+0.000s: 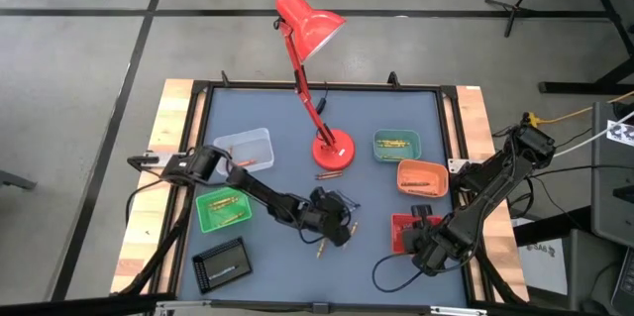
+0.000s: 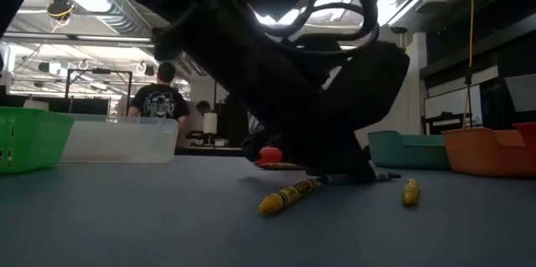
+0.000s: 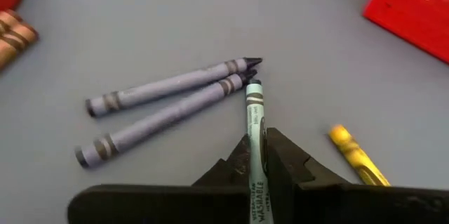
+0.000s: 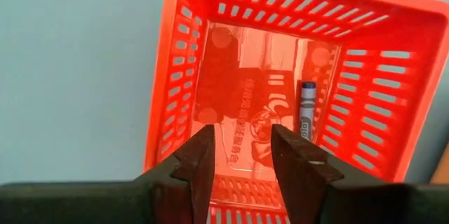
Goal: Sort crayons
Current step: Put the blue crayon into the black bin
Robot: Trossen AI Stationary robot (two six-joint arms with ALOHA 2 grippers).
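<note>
The main risk I see is at the left gripper: it is closed on a green crayon, but in the left wrist view the crayon sits between the fingers only by its middle part and its ends stick out in front and behind, so it may turn or slip out when the arm lifts, I think. Its tip is almost touching the dark tips of two blue-purple crayons that lie side by side on the mat just ahead of the gripper, so a small push forward could roll them away. A yellow crayon lies just beside the gripper on the other side, and a careless lift could knock it too. In the high view this gripper is low over the mat near the front middle of the table, between the green tray and the red tray; the green tray already holds some crayons, and I judge it is the place for the green one, so the arm must carry it back there without dropping it. Going to the right, the right gripper hangs over the red tray with its fingers apart and holding nothing; one blue-purple crayon lies inside this tray, near its wall, which looks like a wrong colour for it
</note>
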